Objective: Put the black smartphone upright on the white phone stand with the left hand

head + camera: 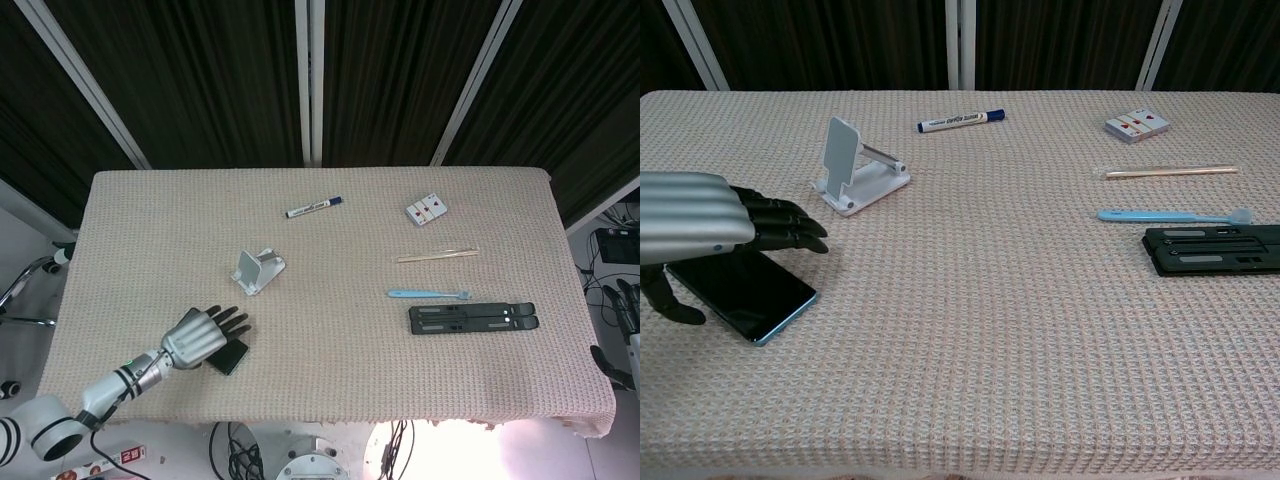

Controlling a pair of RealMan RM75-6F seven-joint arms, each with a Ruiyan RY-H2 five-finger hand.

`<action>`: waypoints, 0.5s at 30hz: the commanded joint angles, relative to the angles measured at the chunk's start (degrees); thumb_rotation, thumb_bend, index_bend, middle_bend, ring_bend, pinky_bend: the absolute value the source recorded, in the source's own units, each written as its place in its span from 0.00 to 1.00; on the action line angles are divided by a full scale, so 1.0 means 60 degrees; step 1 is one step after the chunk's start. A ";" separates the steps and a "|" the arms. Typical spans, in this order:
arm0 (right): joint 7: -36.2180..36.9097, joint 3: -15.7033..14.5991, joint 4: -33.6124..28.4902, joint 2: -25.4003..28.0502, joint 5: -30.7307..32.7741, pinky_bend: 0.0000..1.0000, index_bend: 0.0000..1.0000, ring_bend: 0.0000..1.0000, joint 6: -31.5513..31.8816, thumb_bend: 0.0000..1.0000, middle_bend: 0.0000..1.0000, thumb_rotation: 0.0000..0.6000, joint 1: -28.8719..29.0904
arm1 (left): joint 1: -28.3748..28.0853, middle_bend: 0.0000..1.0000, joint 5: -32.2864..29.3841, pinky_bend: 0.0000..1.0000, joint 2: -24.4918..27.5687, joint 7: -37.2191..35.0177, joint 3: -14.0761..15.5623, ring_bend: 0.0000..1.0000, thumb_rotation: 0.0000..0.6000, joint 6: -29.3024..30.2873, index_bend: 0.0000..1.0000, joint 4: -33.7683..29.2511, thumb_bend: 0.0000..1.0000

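The black smartphone [745,293] lies flat on the table near the front left, its far corner [231,358] showing past the hand in the head view. My left hand [201,335] [715,225] hovers over it with fingers stretched out and the thumb hanging at the phone's near edge, holding nothing. The white phone stand [257,270] [855,167] sits behind and to the right of the phone, unoccupied. My right hand [625,305] shows only as dark fingers at the far right edge of the head view, off the table.
A blue-capped marker [313,207] lies at the back. Playing cards [426,209], a thin wooden stick [437,256], a light blue toothbrush [429,294] and a folded black stand [473,319] occupy the right side. The beige woven table cover [330,380] spans the whole tabletop.
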 commanded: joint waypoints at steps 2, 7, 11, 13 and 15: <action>-0.0002 0.0000 0.0008 0.0013 0.0029 0.00 0.00 0.00 -0.0011 0.21 0.00 1.00 -0.0011 | -0.0043 0.03 -0.0095 0.22 -0.0006 0.0106 0.0036 0.05 1.00 -0.0056 0.09 0.0036 0.13; 0.0022 0.0001 0.0034 0.0001 0.0058 0.00 0.00 0.00 -0.0050 0.21 0.00 1.00 -0.0006 | -0.0057 0.03 -0.0181 0.22 -0.0061 0.0074 0.0066 0.05 1.00 -0.0014 0.09 0.0089 0.13; 0.0008 -0.0016 0.0044 -0.0025 0.0042 0.00 0.00 0.00 -0.0089 0.21 0.00 1.00 0.0009 | -0.0113 0.03 -0.0291 0.22 -0.0037 0.0121 0.0021 0.05 1.00 -0.0006 0.09 0.0083 0.14; 0.0000 -0.0019 0.0043 -0.0031 0.0044 0.00 0.00 0.00 -0.0097 0.21 0.00 1.00 0.0010 | -0.0129 0.03 -0.0323 0.22 -0.0008 0.0144 0.0018 0.05 1.00 0.0004 0.09 0.0055 0.15; -0.0011 -0.0021 0.0047 -0.0041 0.0060 0.00 0.00 0.00 -0.0119 0.21 0.00 1.00 0.0012 | -0.0143 0.03 -0.0337 0.22 0.0009 0.0149 0.0049 0.05 1.00 0.0007 0.10 0.0028 0.15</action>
